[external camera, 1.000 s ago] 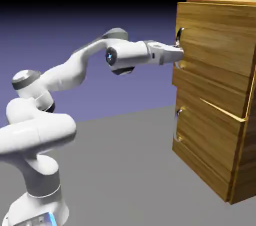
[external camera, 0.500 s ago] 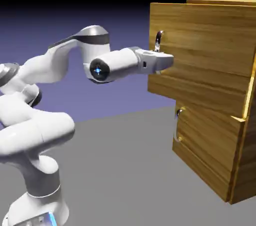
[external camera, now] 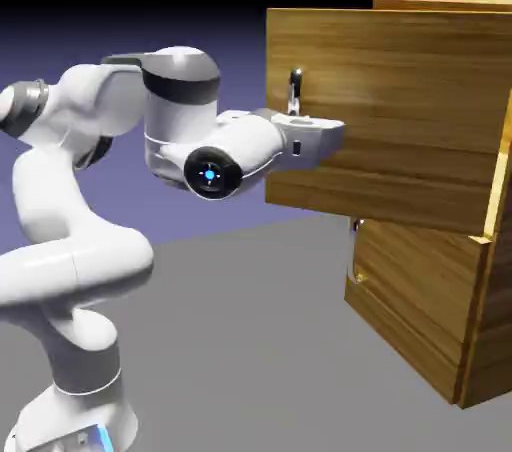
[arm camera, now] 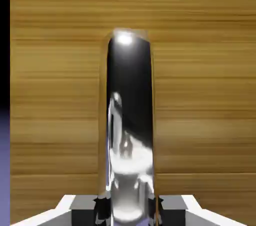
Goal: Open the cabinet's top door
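The cabinet of golden-brown wood stands at the right of the exterior view. Its top door is swung well out toward the left, away from the cabinet body. A thin silver handle sticks up near the door's free edge. My gripper is shut on that handle, near its lower end. In the hand view the shiny handle runs up the middle, large, against the wood of the top door. My grey fingertips press it from both sides at the bottom edge.
The lower panel sits flush in the cabinet, its own silver handle partly hidden under the open door. My white arm bends high at the left, with its base at the lower left. The grey tabletop lies below.
The top door has swung further open toward the left, pulled by my gripper on its handle. My arm has folded back and its elbow has risen.
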